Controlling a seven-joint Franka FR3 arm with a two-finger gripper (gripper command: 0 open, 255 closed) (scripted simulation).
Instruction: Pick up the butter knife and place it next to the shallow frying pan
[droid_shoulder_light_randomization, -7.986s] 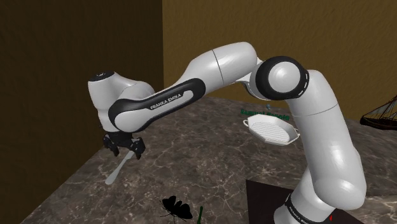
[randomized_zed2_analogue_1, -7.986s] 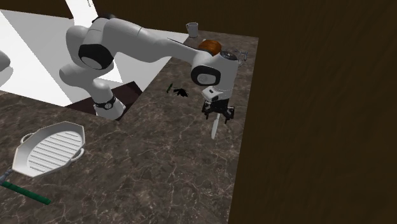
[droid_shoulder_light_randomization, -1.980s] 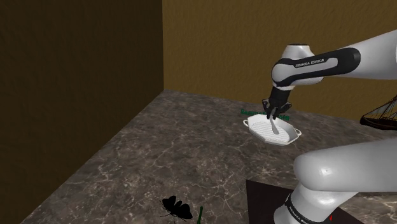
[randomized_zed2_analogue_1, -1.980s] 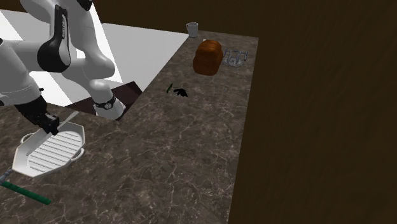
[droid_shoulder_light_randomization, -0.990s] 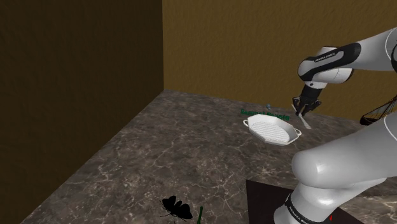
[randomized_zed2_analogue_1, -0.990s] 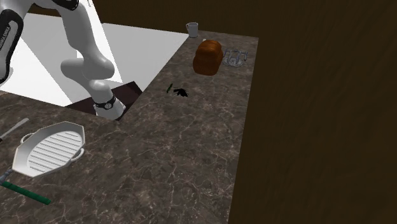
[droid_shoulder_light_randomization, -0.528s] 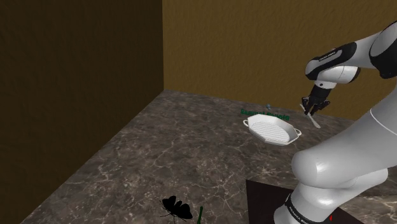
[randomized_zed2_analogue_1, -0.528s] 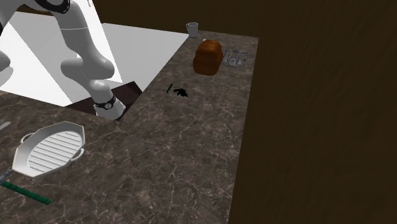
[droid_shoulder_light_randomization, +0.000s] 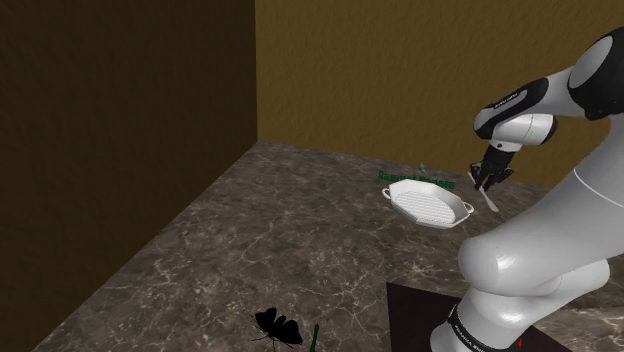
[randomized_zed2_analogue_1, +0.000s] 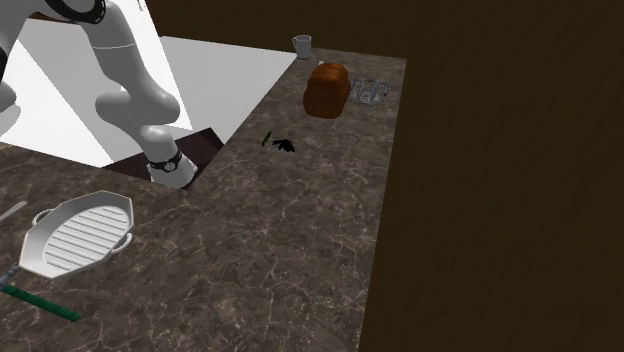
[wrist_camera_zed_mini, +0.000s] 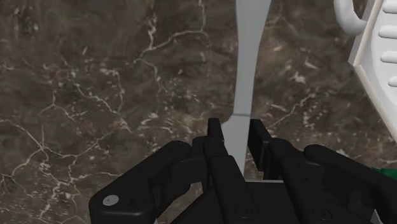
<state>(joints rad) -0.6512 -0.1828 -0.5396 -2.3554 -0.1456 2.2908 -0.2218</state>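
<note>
My black gripper (droid_shoulder_light_randomization: 486, 181) is shut on the blade of a pale grey butter knife (droid_shoulder_light_randomization: 490, 202), held just above the dark marble counter beside the white ribbed frying pan (droid_shoulder_light_randomization: 428, 202), on the shoulder view's right of it. In the wrist view the fingers (wrist_camera_zed_mini: 215, 136) clasp the knife (wrist_camera_zed_mini: 249, 60), whose handle points away over the marble, with the pan's rim and handle (wrist_camera_zed_mini: 380, 60) close alongside. In the second exterior view the knife's handle (randomized_zed2_analogue_1: 12, 211) shows at the left edge, next to the pan (randomized_zed2_analogue_1: 75, 236).
A green stick-like item (droid_shoulder_light_randomization: 414, 179) lies behind the pan (randomized_zed2_analogue_1: 40, 304). A brown loaf (randomized_zed2_analogue_1: 328, 90), a glass item (randomized_zed2_analogue_1: 370, 93) and a cup (randomized_zed2_analogue_1: 302, 45) stand at the counter's far end. A small black plant-like object (randomized_zed2_analogue_1: 282, 146) lies near the stand (randomized_zed2_analogue_1: 168, 163).
The gripper with the knife has moved past the pan to the shoulder view's right and then sunk lower beside it. The knife's handle has come lower at the second exterior view's left edge.
</note>
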